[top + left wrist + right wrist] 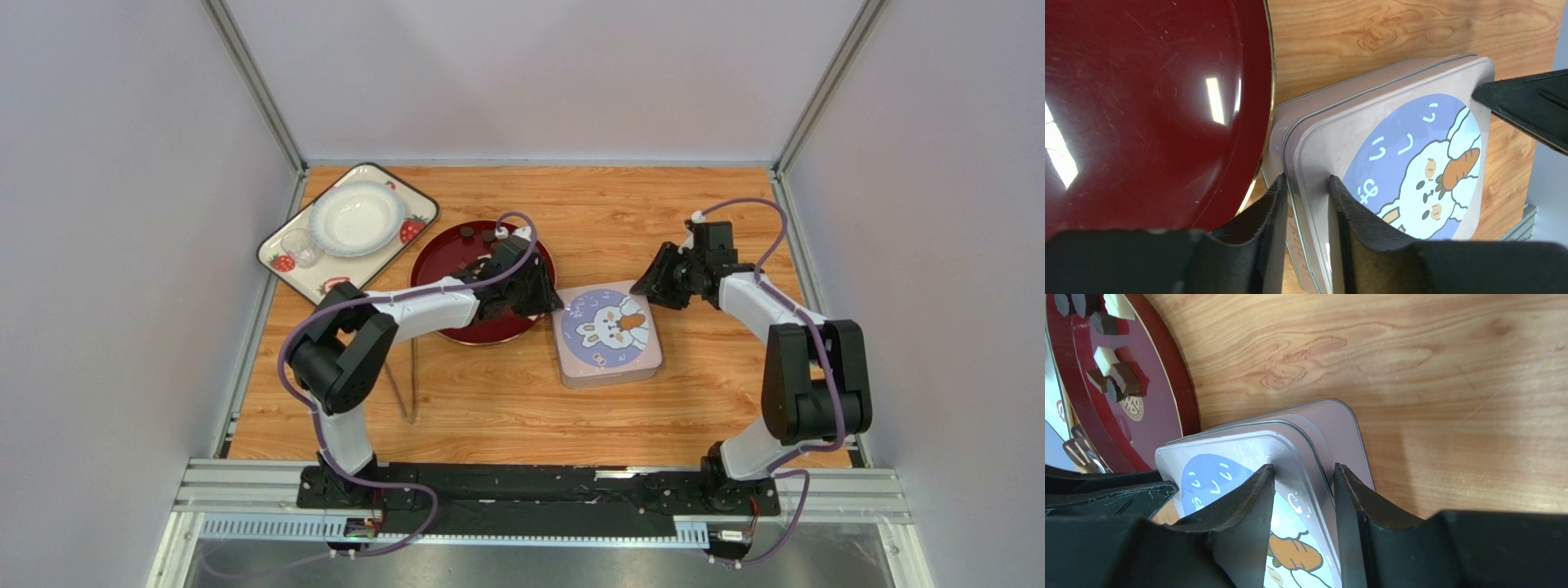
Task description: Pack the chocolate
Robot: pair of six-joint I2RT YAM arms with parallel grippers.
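The chocolate (pixel 1112 373), dark brown and cream pieces, lies on a dark red round plate (pixel 442 263) left of centre. Beside the plate sits a square grey tin whose lid (pixel 607 331) carries a rabbit-and-carrot picture. My left gripper (pixel 1306 184) is shut on the lid's left rim, one finger on top of the lid and one outside it, close to the plate (pixel 1137 110). Over the opposite rim my right gripper (pixel 1304 471) is closing on the lid (pixel 1229 459), which sits slightly askew above the tin's base (pixel 1346 435).
A rectangular tray (pixel 288 257) with a white bowl (pixel 356 218) stands at the back left. A thin metal utensil (pixel 405 380) lies on the wood in front of the plate. Grey walls close in both sides and the back.
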